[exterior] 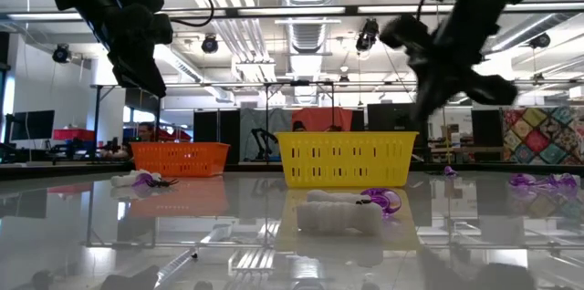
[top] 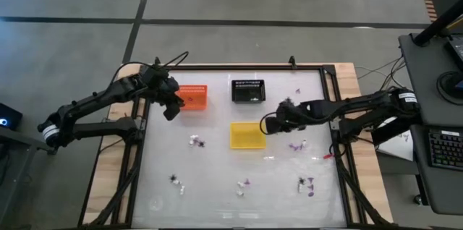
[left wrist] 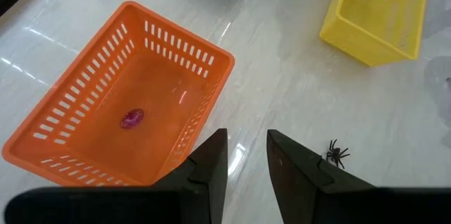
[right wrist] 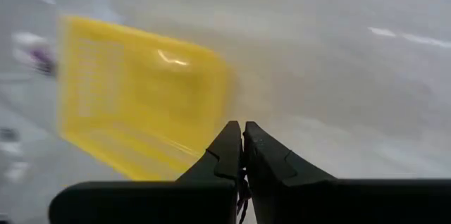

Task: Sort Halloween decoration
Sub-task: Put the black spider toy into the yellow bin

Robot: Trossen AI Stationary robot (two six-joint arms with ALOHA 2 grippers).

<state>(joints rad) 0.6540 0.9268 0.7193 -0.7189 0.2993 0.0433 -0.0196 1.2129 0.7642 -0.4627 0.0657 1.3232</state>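
Purple piece (left wrist: 132, 118) in orange basket (left wrist: 84, 97) seen by left wrist, left jaws parted, empty, right jaws closed.

A: Where do the baskets sit?
B: First basket (top: 192, 97) far-left on the table (top: 217, 201); second basket (top: 248, 90) to its right; third basket (top: 247, 135) nearer, before the second.
A: And the decoration pieces (top: 197, 142)?
B: Scattered across the near table; one piece (left wrist: 132, 118) in the first basket.

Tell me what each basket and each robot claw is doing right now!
Orange basket: upright, one purple piece inside.
Yellow basket: upright; contents unclear.
Black basket: upright; contents unclear.
Left gripper: open, empty, beside the orange basket.
Right gripper: shut, beside the yellow basket.
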